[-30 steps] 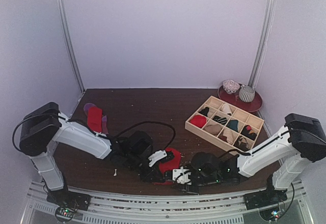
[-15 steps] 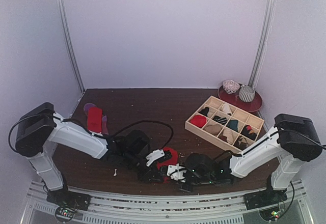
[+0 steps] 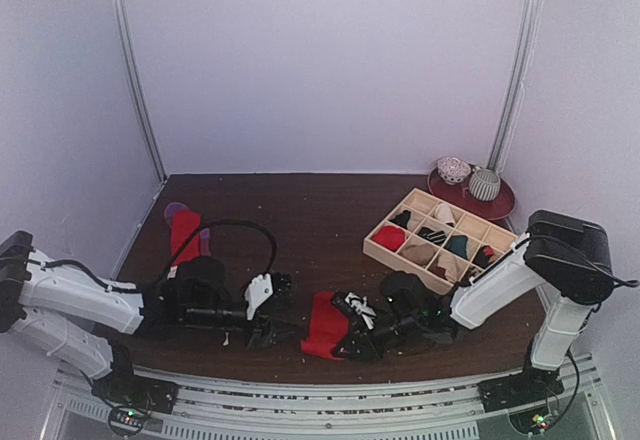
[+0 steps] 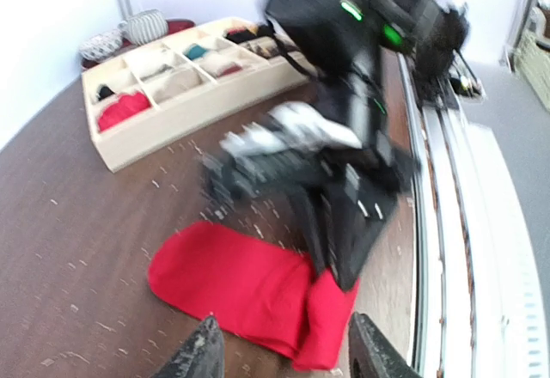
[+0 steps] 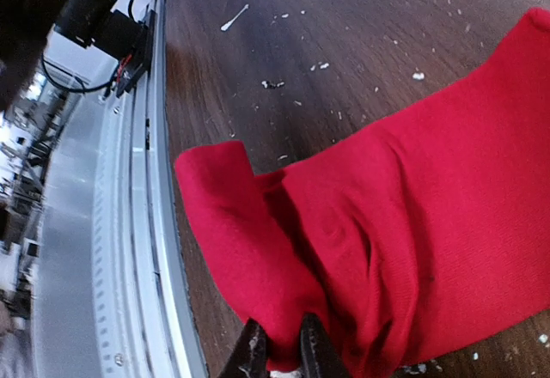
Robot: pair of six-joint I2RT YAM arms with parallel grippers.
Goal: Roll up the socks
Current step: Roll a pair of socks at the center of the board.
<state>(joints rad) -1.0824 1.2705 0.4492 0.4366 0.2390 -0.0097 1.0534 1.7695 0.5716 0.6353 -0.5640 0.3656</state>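
Note:
A plain red sock lies flat on the dark table near the front edge, its near end folded up. My right gripper is shut on that folded end. In the top view the right gripper is at the sock's right side. My left gripper stands open just short of the sock and holds nothing. From above, the left gripper is a little to the left of the sock. Another red sock lies on a purple one at the back left.
A pale wooden grid tray with rolled socks in its cells sits at the right, also in the left wrist view. Behind it, a dark red plate carries a bowl and a cup. The metal front rail runs close beside the sock.
My left gripper opened, let go of the red sock and drew back to the left. My right gripper closed on the sock's folded end, and the sock now lies flatter.

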